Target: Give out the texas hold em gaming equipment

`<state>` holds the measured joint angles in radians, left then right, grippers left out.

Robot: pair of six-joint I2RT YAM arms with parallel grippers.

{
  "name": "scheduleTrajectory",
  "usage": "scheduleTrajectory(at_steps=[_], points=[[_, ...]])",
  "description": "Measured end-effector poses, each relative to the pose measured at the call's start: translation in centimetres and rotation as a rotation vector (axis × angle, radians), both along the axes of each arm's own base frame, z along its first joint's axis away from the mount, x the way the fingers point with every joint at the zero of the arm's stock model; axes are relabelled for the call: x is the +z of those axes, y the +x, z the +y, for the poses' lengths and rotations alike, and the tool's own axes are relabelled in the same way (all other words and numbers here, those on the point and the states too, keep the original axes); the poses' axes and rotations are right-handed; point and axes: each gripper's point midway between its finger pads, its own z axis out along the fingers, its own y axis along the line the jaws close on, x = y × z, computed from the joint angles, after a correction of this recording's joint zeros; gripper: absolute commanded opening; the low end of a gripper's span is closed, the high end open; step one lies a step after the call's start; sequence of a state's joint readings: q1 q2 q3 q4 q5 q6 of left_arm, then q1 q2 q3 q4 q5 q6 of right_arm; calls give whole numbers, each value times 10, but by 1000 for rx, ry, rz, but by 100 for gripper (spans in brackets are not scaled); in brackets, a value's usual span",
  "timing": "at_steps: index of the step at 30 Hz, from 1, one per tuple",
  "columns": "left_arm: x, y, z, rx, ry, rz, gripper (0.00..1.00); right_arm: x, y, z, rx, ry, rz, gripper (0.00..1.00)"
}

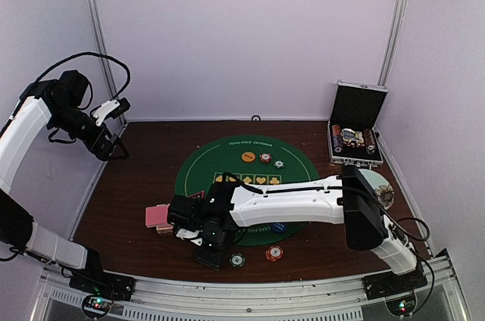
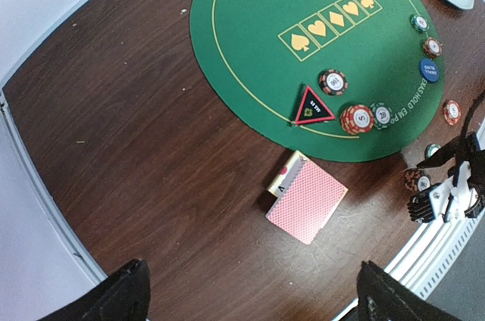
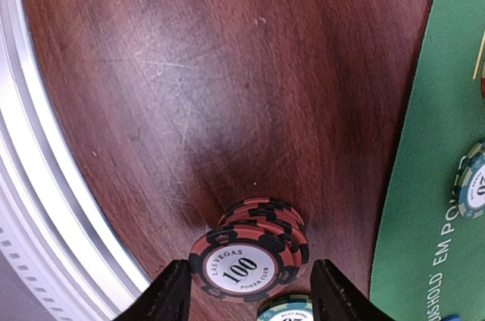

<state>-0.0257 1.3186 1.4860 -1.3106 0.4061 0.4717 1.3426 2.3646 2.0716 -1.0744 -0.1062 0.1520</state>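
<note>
Red chips [image 3: 250, 264] marked 100, stacked askew on the counter [image 3: 151, 71], sit between the right jaws, whose tips are at the stack's edges; pressing or not, I cannot tell. Left jaws hang wide, high over the counter's left side. Green mat [image 2: 303, 3] carries other chips [image 2: 356, 118] and the blue small blind disc [image 2: 429, 70] — pink-backed cards [image 2: 307, 201] lie just off its rim

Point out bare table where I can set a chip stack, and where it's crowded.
Free: bare table between the green mat and the left wall, beyond the card deck. Crowded: the mat's near edge, where chip stacks and the right arm cluster.
</note>
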Motion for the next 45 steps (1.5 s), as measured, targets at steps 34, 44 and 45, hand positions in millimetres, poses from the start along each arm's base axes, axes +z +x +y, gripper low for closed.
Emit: scheduleTrajectory(at_steps=[34, 44, 45], points=[[0, 0, 0, 0, 2, -1, 98, 0, 1, 3, 22, -11, -30, 49], [0, 0, 0, 0, 2, -1, 98, -6, 1, 1, 22, -25, -26, 48], [0, 0, 0, 0, 2, -1, 98, -6, 1, 1, 22, -25, -26, 47]])
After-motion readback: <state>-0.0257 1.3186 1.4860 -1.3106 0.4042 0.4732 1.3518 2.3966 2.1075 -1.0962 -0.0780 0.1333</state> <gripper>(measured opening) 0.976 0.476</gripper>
